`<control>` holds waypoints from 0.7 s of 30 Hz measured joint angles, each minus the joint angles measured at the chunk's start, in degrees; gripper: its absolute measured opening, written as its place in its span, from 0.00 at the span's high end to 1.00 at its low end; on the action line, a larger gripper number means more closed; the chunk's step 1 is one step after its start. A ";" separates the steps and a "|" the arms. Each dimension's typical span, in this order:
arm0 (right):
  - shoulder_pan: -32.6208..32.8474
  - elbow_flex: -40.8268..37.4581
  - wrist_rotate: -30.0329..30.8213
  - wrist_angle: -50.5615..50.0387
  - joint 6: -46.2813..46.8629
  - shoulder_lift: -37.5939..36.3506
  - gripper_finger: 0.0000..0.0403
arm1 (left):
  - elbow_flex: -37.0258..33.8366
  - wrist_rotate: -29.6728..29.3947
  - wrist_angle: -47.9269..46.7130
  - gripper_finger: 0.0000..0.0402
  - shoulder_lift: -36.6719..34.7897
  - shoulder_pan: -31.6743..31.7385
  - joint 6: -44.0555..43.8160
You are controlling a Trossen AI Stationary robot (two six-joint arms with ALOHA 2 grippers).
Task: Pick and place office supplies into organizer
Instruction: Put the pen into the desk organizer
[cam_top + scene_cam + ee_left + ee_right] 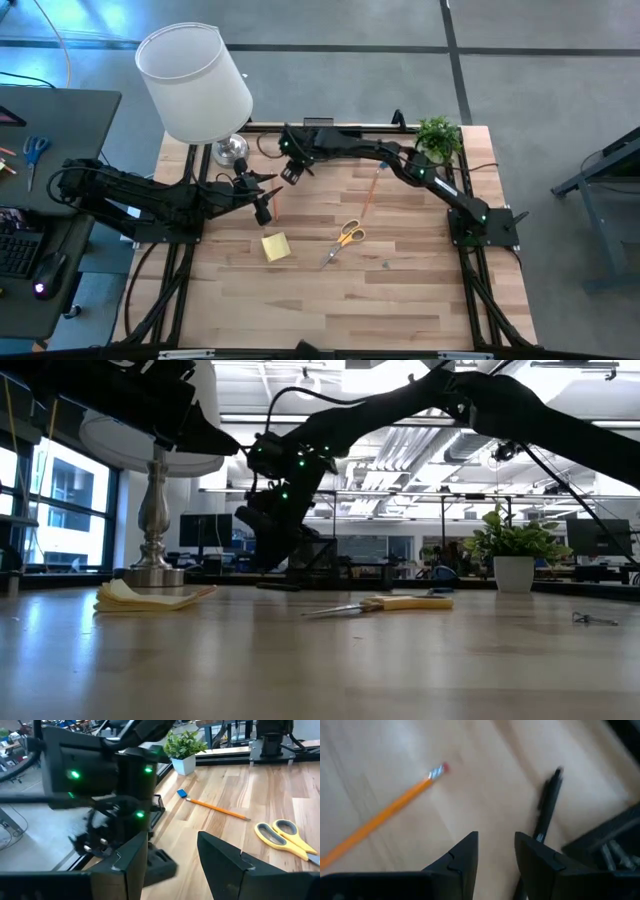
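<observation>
The orange-handled scissors (348, 237) and the yellow sticky-note pad (276, 246) lie flat mid-table. One orange pencil (372, 190) lies near the far edge with the blue eraser (181, 793) beside its end. My right gripper (293, 168) hovers open above the table near the far edge; its wrist view shows another pencil (385, 815) and a black pen (547, 805) lying below it. A corner of the black organizer (610, 845) shows beside them. My left gripper (262, 197) is open and empty, just on the near side of the right one.
A white-shaded lamp (195, 80) stands at the far left corner and a small green plant (438, 135) at the far right. A tiny binder clip (595, 619) lies on the right. The near half of the wooden table (350, 310) is bare wood.
</observation>
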 joint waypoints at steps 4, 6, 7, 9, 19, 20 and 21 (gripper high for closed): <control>1.36 0.00 3.89 -3.66 0.83 0.00 0.69 | 0.00 0.00 -0.01 0.59 0.00 0.00 -0.22; 1.69 -0.02 6.07 -5.93 1.63 0.00 0.69 | 0.00 0.00 -0.02 0.59 0.00 0.00 -0.22; 1.81 -0.02 7.23 -6.73 2.09 0.00 0.69 | 0.00 0.00 -0.03 0.59 0.00 0.00 -0.22; 1.81 -0.02 9.15 -7.53 2.99 0.00 0.69 | 0.00 0.00 -0.16 0.59 0.00 0.00 -0.24; 0.87 -5.10 6.04 -4.28 6.12 -0.16 0.69 | 0.00 0.00 -0.39 0.59 0.00 0.00 -0.27; 1.01 -5.28 6.51 -4.26 6.08 -0.24 0.69 | 0.00 0.00 -0.37 0.59 0.00 -0.02 -0.28; 1.09 -5.33 6.66 -4.20 6.05 -0.26 0.69 | 0.00 0.00 -0.35 0.59 0.00 0.00 -0.28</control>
